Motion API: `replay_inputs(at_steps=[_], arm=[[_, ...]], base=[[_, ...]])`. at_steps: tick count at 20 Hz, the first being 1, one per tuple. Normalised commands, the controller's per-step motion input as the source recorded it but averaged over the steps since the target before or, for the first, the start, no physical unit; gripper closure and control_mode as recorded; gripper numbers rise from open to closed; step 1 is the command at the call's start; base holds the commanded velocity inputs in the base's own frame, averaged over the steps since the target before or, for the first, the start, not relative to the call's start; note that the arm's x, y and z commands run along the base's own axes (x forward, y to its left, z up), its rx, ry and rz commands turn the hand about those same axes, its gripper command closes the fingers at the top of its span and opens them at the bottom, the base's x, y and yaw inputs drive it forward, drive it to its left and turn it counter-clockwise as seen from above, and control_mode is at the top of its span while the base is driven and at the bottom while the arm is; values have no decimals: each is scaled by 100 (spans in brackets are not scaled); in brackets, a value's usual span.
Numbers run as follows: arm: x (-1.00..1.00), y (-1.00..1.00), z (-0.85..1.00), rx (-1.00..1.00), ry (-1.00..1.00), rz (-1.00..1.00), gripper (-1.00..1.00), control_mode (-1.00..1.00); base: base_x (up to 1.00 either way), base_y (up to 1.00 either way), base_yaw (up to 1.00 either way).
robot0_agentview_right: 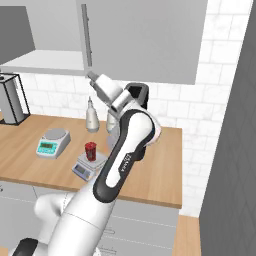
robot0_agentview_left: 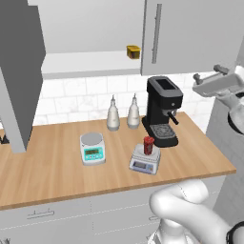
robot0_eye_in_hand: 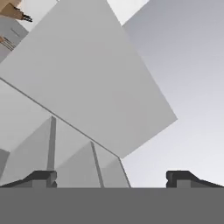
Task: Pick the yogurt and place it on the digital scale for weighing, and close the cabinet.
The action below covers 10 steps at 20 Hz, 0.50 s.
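The red yogurt [robot0_agentview_left: 148,145] [robot0_agentview_right: 90,150] stands upright on the silver platter of the digital scale [robot0_agentview_left: 143,164] [robot0_agentview_right: 84,168], in front of the coffee machine. My gripper [robot0_agentview_left: 206,76] [robot0_agentview_right: 92,76] [robot0_eye_in_hand: 113,179] is open and empty, raised high to the right of the counter, and sits just below the bottom edge of the cabinet's shut right door [robot0_agentview_left: 190,33] [robot0_agentview_right: 145,35]. The cabinet's left door [robot0_agentview_left: 19,76] stands swung open. In the hand view only the left fingertip faces flat grey cabinet panels.
A yellow box [robot0_agentview_left: 133,51] sits on the open cabinet shelf. A round-platter scale with a teal panel [robot0_agentview_left: 92,147] [robot0_agentview_right: 52,141], two bottles [robot0_agentview_left: 113,114] and a black coffee machine [robot0_agentview_left: 163,109] stand on the wooden counter [robot0_agentview_left: 52,171]. A towel holder [robot0_agentview_right: 10,97] is at far left.
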Motion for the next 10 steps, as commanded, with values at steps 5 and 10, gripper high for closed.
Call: replay_inputs(at_steps=[5, 10], arm=[[-12, 94, 19, -25, 12, -43, -100, -100], [1, 99, -16, -16, 1, -40, -100, -100]], base=[[0, 0, 0], [0, 0, 0]])
